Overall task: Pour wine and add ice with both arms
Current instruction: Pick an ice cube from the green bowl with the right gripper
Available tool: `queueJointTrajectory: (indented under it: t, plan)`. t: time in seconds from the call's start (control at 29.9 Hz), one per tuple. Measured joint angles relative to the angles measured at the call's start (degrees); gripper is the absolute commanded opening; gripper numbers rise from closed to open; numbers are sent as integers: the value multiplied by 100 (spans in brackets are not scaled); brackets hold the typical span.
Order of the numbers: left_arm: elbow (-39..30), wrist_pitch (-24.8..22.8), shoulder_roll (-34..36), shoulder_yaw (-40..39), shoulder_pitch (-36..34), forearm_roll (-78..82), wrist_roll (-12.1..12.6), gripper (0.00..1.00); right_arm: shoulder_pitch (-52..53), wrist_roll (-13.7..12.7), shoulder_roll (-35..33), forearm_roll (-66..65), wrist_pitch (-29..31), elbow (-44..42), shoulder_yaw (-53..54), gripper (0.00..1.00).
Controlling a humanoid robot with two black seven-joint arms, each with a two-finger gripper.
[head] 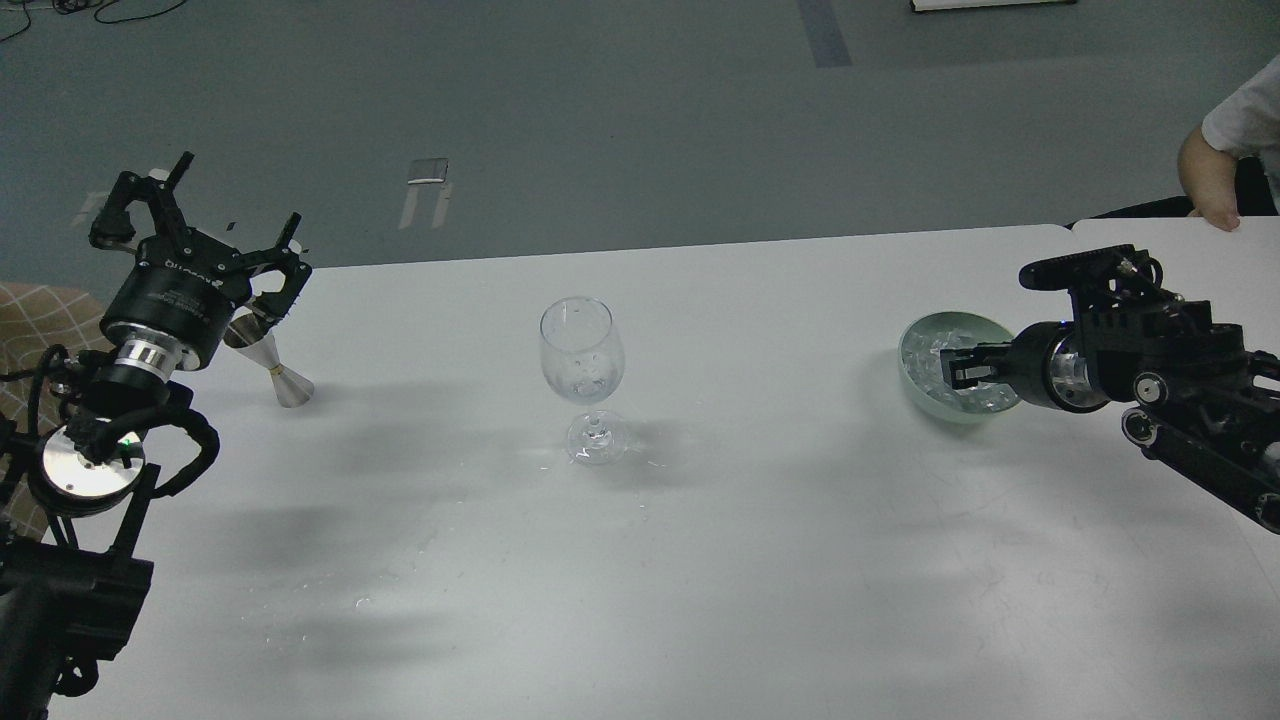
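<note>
In the head view, the wine glass stands upright mid-table, its bowl apparently holding something clear at the bottom, though whether that is ice or only reflections cannot be told. To the left, a steel jigger stands on the white table, just beside the left gripper, whose fingers are spread wide and hold nothing; it hangs above and slightly in front of the measure. On the right, a pale green bowl holds the ice, a heap of small glassy lumps. The right gripper reaches into that bowl from the right, its fingers dark and low among the cubes; whether they are parted or pinching a cube cannot be told.

The step in hand looks to be fetching ice with the right arm. The next move probably calls for a firm pinch on one slippery cube, a clean lift clear of the bowl's rim, then carrying it over the glass's mouth.
</note>
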Motion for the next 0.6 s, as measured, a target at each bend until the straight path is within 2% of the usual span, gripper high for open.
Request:
queueJointTrajectory:
  t: [0.43, 0.6]
  plan:
    - [2, -2, 9, -50, -9, 0, -3, 98, 9, 14, -42, 47, -4, 13, 15, 32]
    - [4, -2, 9, -52, -10, 0, -3, 98, -41, 26, -46, 55, -13, 14, 32, 34]
